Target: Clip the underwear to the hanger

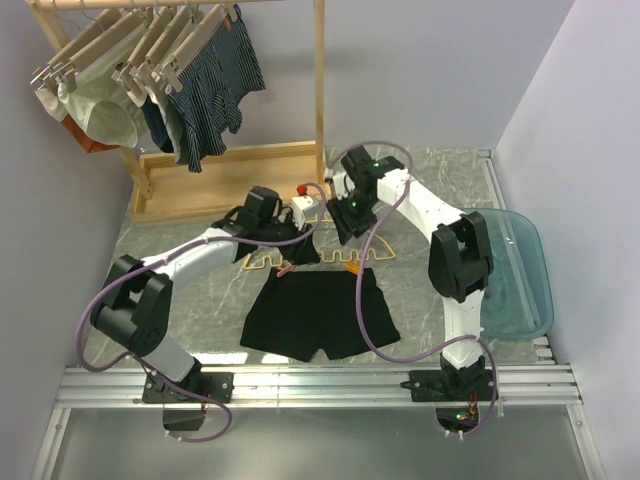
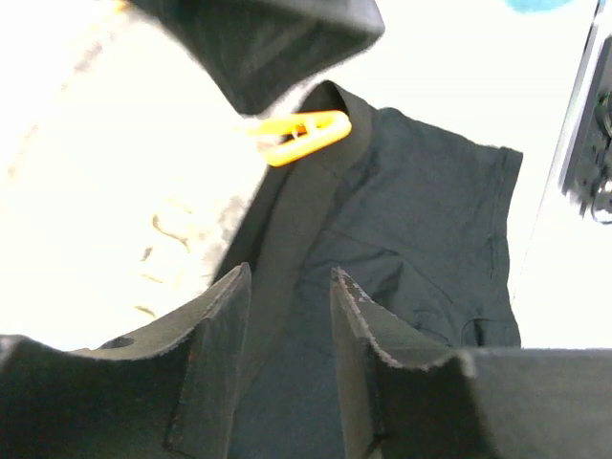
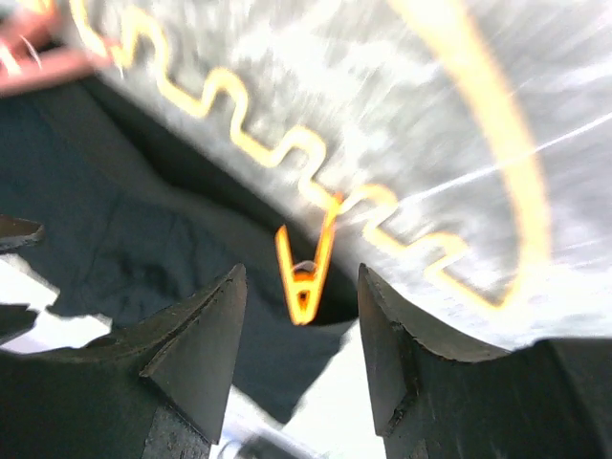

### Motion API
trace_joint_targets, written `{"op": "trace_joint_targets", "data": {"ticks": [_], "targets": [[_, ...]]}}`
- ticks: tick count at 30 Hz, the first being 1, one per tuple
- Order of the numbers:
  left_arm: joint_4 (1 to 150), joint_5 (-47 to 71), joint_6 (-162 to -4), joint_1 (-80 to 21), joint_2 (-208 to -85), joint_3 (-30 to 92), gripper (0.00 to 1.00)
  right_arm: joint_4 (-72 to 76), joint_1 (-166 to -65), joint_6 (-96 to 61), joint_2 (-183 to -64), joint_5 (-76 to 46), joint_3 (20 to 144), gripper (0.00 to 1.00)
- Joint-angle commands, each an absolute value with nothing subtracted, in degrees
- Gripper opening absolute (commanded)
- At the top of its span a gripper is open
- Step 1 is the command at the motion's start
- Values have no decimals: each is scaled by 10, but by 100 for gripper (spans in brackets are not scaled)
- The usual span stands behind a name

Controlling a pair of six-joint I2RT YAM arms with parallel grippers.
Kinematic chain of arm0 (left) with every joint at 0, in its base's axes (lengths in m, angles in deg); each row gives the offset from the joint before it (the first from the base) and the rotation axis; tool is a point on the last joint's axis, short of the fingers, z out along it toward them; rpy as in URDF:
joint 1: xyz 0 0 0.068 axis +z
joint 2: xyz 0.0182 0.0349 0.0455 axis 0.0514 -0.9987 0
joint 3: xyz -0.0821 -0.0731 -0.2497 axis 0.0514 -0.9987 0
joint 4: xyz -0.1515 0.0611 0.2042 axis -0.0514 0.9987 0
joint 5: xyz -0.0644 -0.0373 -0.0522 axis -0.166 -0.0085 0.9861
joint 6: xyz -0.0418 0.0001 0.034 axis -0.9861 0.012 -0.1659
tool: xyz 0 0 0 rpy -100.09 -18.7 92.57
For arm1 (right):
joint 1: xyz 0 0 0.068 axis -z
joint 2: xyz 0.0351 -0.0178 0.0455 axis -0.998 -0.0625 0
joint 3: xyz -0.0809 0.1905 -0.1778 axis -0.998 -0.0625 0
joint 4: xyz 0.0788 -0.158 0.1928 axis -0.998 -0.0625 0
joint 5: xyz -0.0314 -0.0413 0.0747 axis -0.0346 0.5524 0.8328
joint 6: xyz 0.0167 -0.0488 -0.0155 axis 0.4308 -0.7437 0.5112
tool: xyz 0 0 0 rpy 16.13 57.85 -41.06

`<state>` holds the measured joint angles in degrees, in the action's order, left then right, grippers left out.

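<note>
The right pincer (image 3: 301, 274) is held part open, with one orange clip (image 3: 304, 292) lying below its empty gap; neither finger is seen touching it. The left pincer (image 2: 290, 272) is likewise part open. The waistband of the underwear (image 1: 315, 310) lies below its empty gap, and is not pinched. The underwear is spread on the desk (image 1: 200, 300) at 6 o'clock from the wavy bar of the hanger (image 1: 365, 258), with its waistband against that bar.

Nothing is seen pinning the thin hanger, so it is judged likely to be pushed across the smooth top if the clip is squeezed off centre. The soft waistband could be dropped before the clip mouth is opened over it. Only a sliver might be caught, and the hold lost on lifting. With both pincers crowded together, a knock between them is also possible.

The desk is topped in grey veined stone and is brightly lit. A wooden rack (image 1: 320, 90) hung with garments is placed at 11 o'clock and a blue-green tray (image 1: 520, 270) at 3 o'clock. The scene is enclosed by pale walls (image 1: 420, 60).
</note>
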<state>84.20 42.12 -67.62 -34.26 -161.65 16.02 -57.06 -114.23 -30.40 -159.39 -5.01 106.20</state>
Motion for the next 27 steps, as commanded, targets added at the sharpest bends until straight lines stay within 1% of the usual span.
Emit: {"op": "trace_joint_targets", "data": {"ticks": [1,2,5,9,12,14,15,16,17,20,27], "targets": [[881,445,-665,-319,-1589,193,45,-518,-1136,-333,-1565,-102,1112,57],[884,448,-666,-313,-1588,197,46,-505,-1136,-340,-1567,-134,1112,57],[890,458,-682,-284,-1581,204,48,-463,-1134,-370,-1574,-175,1103,58],[891,470,-701,-254,-1567,212,51,-422,-1135,-407,-1591,-204,1101,63],[901,480,-713,-240,-1559,226,59,-409,-1135,-440,-1606,-211,1102,64],[909,484,-733,-224,-1553,234,66,-401,-1136,-456,-1616,-207,1101,64],[912,485,-736,-212,-1545,235,68,-400,-1136,-460,-1618,-197,1100,64],[915,486,-738,-207,-1542,236,74,-399,-1137,-467,-1622,-192,1101,64],[917,487,-738,-203,-1537,235,77,-399,-1137,-470,-1627,-188,1101,64],[929,482,-737,-183,-1518,230,79,-397,-1138,-480,-1638,-172,1095,64],[934,460,-748,-154,-1460,201,80,-373,-1137,-495,-1669,-165,1082,62]]}}
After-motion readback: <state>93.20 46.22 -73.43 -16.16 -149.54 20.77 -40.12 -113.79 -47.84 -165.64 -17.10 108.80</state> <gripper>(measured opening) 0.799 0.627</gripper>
